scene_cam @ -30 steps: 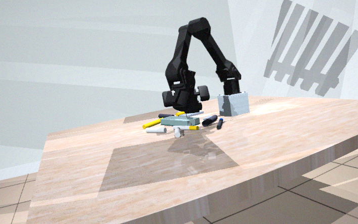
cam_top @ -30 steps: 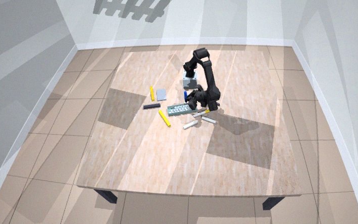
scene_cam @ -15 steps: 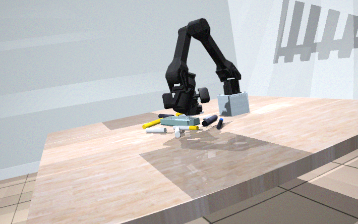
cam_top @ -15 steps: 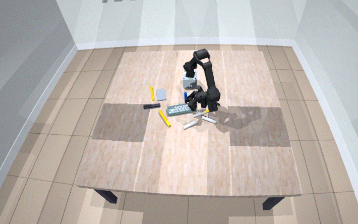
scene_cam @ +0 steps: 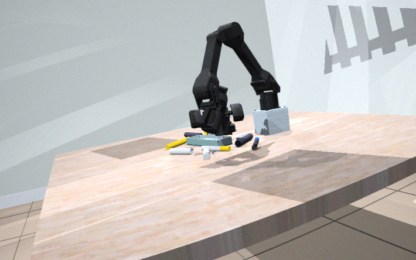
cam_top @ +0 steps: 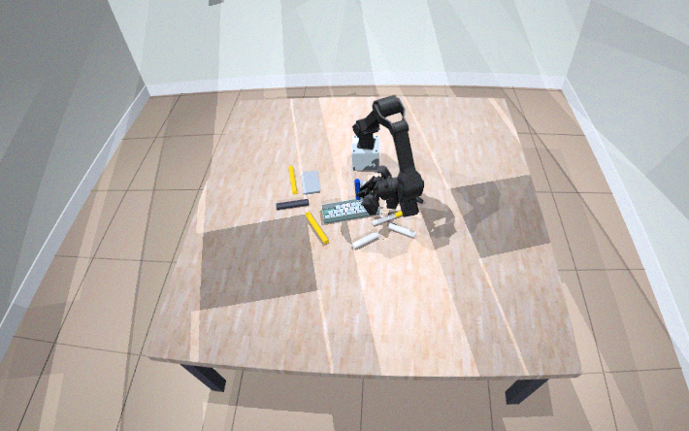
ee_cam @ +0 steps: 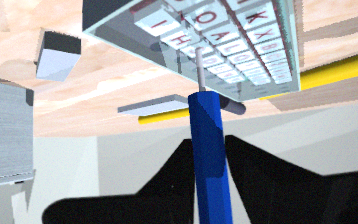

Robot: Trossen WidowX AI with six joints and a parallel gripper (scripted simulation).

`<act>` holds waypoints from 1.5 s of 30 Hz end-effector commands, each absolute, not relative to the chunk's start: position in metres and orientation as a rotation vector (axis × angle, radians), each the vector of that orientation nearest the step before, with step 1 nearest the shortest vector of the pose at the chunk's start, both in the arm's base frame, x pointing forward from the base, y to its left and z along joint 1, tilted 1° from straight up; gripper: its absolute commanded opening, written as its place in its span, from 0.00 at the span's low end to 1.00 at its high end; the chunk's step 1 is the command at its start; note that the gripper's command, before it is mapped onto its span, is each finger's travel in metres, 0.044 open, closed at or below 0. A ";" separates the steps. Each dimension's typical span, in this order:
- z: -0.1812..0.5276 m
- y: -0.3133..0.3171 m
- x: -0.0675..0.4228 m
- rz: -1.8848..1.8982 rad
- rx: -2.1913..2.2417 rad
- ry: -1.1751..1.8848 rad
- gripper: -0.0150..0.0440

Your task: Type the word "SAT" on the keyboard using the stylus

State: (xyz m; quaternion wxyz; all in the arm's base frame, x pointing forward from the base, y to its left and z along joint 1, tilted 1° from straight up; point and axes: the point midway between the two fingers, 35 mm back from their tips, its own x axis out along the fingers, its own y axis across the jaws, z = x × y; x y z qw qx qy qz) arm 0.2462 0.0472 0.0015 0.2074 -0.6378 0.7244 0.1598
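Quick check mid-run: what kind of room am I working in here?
Probably a bare test room, not a lived-in office: one wooden table on a tiled floor, plain pale walls, and a small keyboard and loose pens by the arm.

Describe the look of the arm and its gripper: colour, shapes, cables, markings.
The arm is matte black throughout, built of long boxy links with rounded joint housings, rising from a pale grey box-shaped base. The gripper is black too, chunky, with flat fingers. No cables or markings show.
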 end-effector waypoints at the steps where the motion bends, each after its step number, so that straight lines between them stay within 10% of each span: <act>1: -0.001 0.046 0.246 0.449 -1.784 2.018 0.39; 45: 0.051 0.060 0.244 0.585 -2.269 1.581 0.25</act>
